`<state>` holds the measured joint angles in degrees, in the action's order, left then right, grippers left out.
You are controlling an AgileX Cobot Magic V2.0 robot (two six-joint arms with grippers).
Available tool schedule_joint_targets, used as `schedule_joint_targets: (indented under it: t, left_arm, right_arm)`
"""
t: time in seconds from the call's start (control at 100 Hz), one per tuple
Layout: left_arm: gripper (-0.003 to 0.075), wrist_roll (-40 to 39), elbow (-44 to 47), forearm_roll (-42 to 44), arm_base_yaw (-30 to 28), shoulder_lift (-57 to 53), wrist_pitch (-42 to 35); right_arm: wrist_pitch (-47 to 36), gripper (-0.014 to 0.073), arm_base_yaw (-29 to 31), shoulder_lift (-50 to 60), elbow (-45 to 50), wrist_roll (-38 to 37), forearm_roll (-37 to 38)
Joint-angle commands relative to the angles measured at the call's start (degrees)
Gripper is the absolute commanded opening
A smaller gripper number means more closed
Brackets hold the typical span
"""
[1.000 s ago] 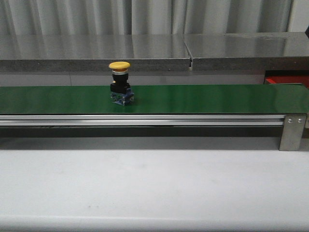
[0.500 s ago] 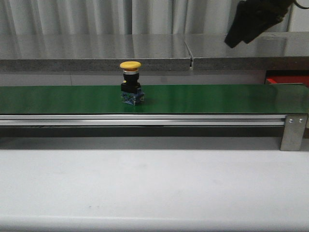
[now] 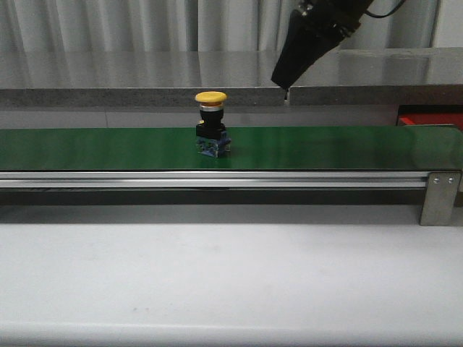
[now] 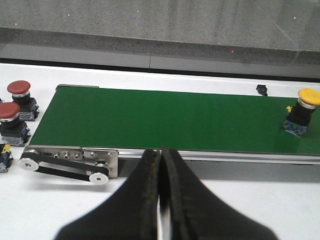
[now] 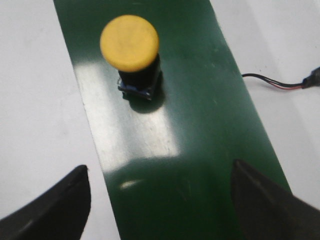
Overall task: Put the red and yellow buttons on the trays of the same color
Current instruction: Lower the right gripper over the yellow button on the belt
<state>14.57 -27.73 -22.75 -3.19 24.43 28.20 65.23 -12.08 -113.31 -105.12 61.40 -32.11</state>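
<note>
I am holding my right gripper [image 3: 283,81] above the far edge of the green belt [image 3: 325,147], its dark body slanting down from the upper right with the tip aimed low and to the left. Its fingers [image 5: 262,200] are spreading wide, one on each side of the belt in the right wrist view, with nothing between them. The yellow button [image 3: 211,123] is standing upright on the belt, a little left of the belt's middle and well apart from its right end; my right gripper is hanging above and to the right of it, not touching it. From the right wrist I am looking almost straight down on the yellow cap [image 5: 130,43], with its black body and blue base resting on the green surface, and a thin cable [image 5: 280,82] is lying on the white table beyond the belt's edge. I am keeping my left gripper [image 4: 161,200] high at the near side of the belt, near its left end, its two dark fingers [image 4: 145,195] pressing together with only a thin seam between them and pinching nothing. Past that left end of the belt, two red buttons [image 4: 15,107] are standing on the white table [image 3: 231,282] beside the belt's pulley. At the belt's right end, on the far side, a corner of the red tray [image 3: 430,119] is showing, partly hidden by the belt.
</note>
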Motion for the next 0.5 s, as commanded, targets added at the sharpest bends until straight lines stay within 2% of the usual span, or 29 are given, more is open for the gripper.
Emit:
schedule_joint_targets:
  t: [0.0,0.49]
  left_arm:
    - [-0.0020,0.00,-1.42,-1.29,0.55,0.37,-4.15]
    - [-0.0020,0.00,-1.42,-1.29,0.55,0.37,-4.15]
  right_arm:
    - [-1.68,0.0573,-0.93,3.73,-0.99,0.87,-2.06]
    - [-5.00,0.0573,-3.38,2.58,-0.99,0.87,-1.39]
